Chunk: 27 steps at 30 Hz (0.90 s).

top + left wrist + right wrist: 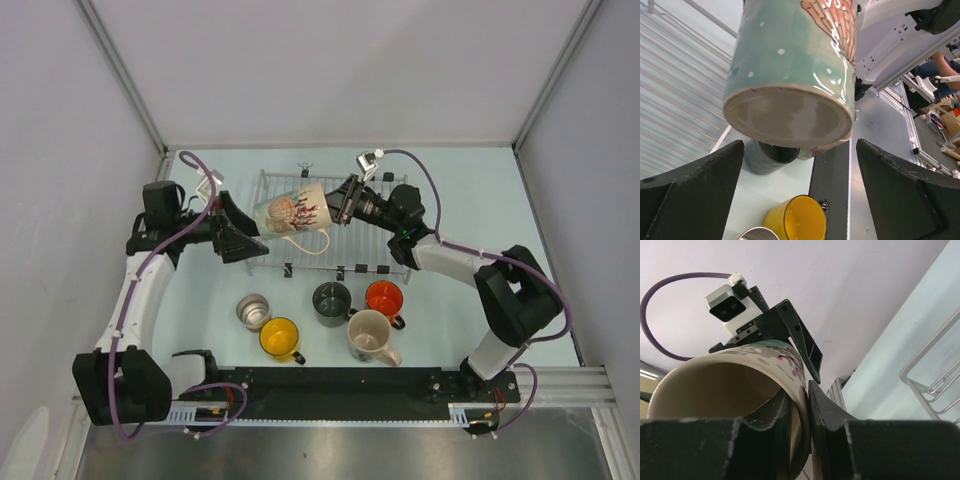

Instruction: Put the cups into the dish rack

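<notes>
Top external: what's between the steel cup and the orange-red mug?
The dark grey mug, upright, sits between the steel cup and the orange-red mug. It shows in the top external view.

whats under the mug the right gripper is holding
The wires of the dish rack lie under the painted mug, pinched at its rim by the right gripper. The stretch of rack straight beneath it is covered.
</notes>
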{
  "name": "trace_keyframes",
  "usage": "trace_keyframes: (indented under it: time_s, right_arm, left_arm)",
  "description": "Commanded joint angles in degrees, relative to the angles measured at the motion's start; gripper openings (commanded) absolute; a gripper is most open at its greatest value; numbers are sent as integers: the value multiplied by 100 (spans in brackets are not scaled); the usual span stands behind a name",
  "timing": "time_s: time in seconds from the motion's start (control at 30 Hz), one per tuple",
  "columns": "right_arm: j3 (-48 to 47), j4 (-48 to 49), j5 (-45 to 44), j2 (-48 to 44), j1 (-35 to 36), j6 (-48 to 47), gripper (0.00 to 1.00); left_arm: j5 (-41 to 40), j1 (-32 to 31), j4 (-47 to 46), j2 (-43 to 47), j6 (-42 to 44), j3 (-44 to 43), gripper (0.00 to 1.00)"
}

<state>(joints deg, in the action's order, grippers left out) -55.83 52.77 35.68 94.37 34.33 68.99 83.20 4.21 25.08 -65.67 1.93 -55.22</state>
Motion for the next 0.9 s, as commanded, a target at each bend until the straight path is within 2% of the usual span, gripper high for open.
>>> trace_keyframes:
  time_s: [0.0, 0.6, 0.63, 0.77, 0.83, 0.87]
  right_arm:
    - [-200, 1411, 70, 116, 48, 563, 0]
    - [-252, 1850, 36, 653, 461, 633, 0]
    - [-244, 1920, 27, 688, 461, 650, 0]
    - [-332, 2167, 27, 855, 478, 835, 0]
    - [-402, 2150, 9, 925, 531, 827, 0]
    - [-419, 2123, -17, 960, 557, 792, 0]
  left_arm:
    - [1550, -104, 111, 54, 465, -208, 100]
    - [1550, -96, 577, -263, 1010, -490, 100]
    - [1559, -104, 612, -245, 1011, -481, 98]
    - [1550, -96, 647, -139, 976, -472, 74]
    - [1559, -104, 656, -104, 949, -481, 72]
    - [1559, -96, 665, -87, 923, -516, 67]
